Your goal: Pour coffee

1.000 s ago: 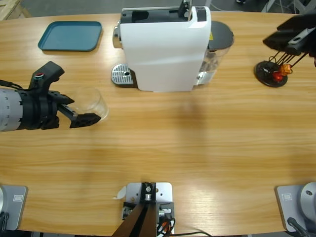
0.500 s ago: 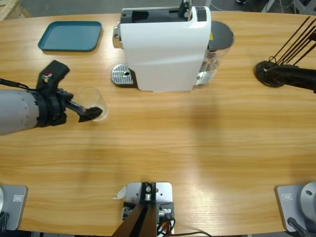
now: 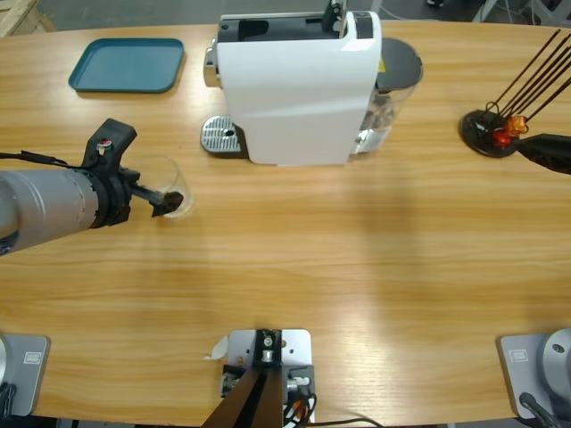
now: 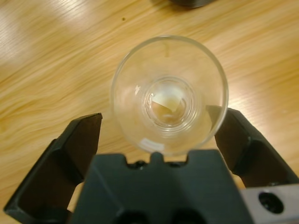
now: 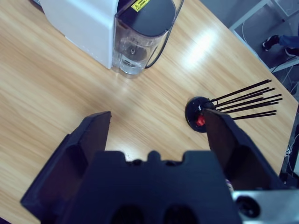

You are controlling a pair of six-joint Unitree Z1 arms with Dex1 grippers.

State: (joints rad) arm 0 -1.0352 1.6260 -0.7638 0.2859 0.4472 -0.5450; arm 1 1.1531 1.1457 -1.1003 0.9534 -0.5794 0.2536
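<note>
A clear glass tumbler (image 3: 171,185) stands upright on the table, left of the white coffee machine (image 3: 299,85). My left gripper (image 3: 163,204) reaches it from the left and is open, one jaw on each side of the glass (image 4: 169,95). A narrow gap shows at one jaw. No dark coffee shows in the glass; its bottom looks pale. My right gripper (image 5: 156,126) is open and holds nothing, high over the table's right part. In the high view only its dark tip (image 3: 546,150) shows at the right edge.
The machine's metal drip tray (image 3: 223,136) faces left, toward the glass. Its water tank (image 3: 393,89) sits on the right side. A teal tray (image 3: 128,64) lies at the back left. A black stand with thin sticks (image 3: 489,132) is at the right.
The left gripper has turned a little and moved down around the glass. The right arm has pulled back toward the right edge, uncovering the stick stand.
</note>
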